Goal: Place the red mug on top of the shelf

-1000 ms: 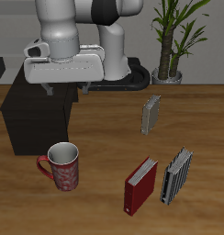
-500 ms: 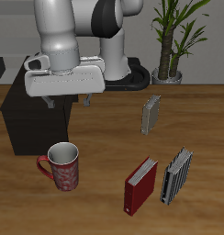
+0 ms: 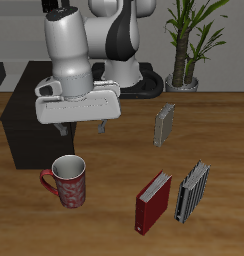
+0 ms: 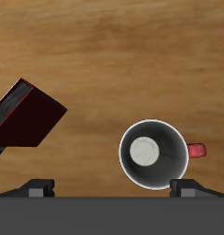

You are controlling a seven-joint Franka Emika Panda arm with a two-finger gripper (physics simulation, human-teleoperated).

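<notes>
In the exterior view we see the white robot arm's end effector [image 3: 79, 127] hanging above the brown wooden tabletop [image 3: 114, 160], with its two short dark fingers [image 3: 60, 130] pointing down and standing far apart, so it is wide open and holds nothing. The red mug with mottled pinkish-speckled sides [image 3: 68, 181] stands upright on the tabletop, nearer the front edge than the end effector and clearly below it; there is free space between them. Its red loop handle [image 3: 46, 181] points to the side, away from the books. The dark brown-black boxy wooden shelf [image 3: 32, 120] stands farther back, just behind the mug, and the end effector partly covers its flat top from this camera. Beside the mug, toward the front edge, a dark red hardcover book [image 3: 152, 202] stands upright, and just beside it a grey striped book [image 3: 193, 189] stands too. A smaller grey book [image 3: 165, 124] stands farther back, well apart from those two. A green potted plant [image 3: 190, 40] is at the back of the scene.

In the wrist view we look straight down on the red mug [image 4: 155, 154]. We see its round rim, its pale grey inside and the red handle [image 4: 196, 150] at one side. The two fingertips [image 4: 38, 186] show at the picture's edge, far from each other, and the mug lies near one of them without touching. Part of the dark red book shows too, apart from the mug.
</notes>
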